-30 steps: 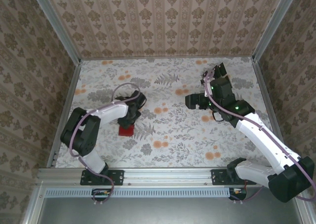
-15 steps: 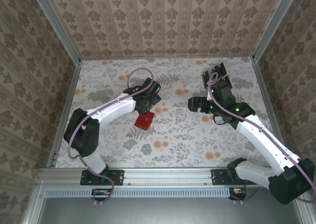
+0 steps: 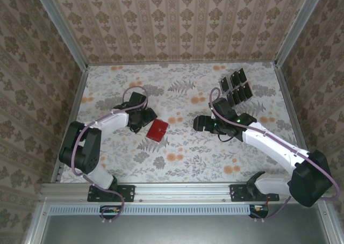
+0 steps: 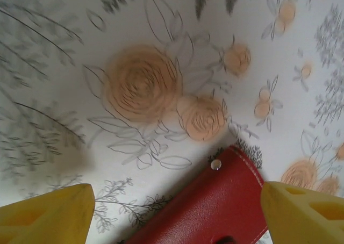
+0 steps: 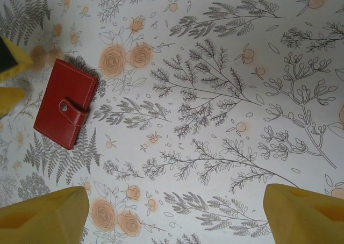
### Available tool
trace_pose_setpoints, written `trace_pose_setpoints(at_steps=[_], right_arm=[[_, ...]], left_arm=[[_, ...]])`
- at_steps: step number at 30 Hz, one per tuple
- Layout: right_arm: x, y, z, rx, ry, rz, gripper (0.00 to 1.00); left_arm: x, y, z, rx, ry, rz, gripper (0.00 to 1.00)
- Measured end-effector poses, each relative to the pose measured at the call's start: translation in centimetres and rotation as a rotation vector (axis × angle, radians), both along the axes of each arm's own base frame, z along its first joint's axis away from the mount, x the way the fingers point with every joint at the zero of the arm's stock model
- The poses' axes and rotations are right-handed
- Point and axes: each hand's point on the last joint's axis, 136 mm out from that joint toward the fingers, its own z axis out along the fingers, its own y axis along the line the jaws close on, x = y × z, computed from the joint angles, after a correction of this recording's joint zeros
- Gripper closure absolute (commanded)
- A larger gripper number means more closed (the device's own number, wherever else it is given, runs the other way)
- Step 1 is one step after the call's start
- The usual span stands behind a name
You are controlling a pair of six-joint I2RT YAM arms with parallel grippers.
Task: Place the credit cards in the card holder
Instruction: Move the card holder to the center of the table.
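Left arm pulls back toward its own side and the card holder [image 3: 157, 130] now lies further toward the table's [image 3: 183, 152] middle than a second ago, let go and lying flat. Meanwhile the right arm swings off the far right corner and comes in low toward the centre, uncovering the credit cards [image 3: 236, 87], a tidy cluster of black rectangles near the far right edge.

Left gripper [image 3: 143, 118] sits just beside the holder, fingers spread wide and clamping nothing; the wrist view shows the red leather between the yellow tips but untouched. Right gripper [image 3: 198, 123] hangs over bare cloth, jaws apart as well, empty, near the holder but not at it.

Now the trouble spots. That holder is folded, its snap tab [image 5: 72, 110] fastened across the edge, so no card goes in until it is popped open. One-sided prying would likely just skate the holder across the smooth cloth, so it probably needs one gripper pinning while the other lifts.

Only the left arm is close to the small red target, but a clash of fingers looks possible if the right joins it. And the cards lie flat, thin and close together, well apart from the holder: a pinch could nudge the neighbours or slip off an edge.
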Motion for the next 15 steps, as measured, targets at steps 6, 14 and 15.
trace_pose_setpoints(at_steps=[6,14,15], right_arm=[[0.1,-0.3,-0.1,-0.011,-0.003,-0.011,0.13],[0.2,-0.5,-0.3,-0.036,-0.012,0.002,0.06],[0.2,-0.5,-0.4,-0.045,-0.013,0.003,0.04]], left_arm=[[-1.3,-3.3,-0.7,-0.041,-0.023,-0.106,0.17],[-3.5,-7.1,-0.6,-0.083,-0.042,-0.149,0.17],[-3.9,-7.5,-0.6,-0.089,-0.041,-0.15,0.17]])
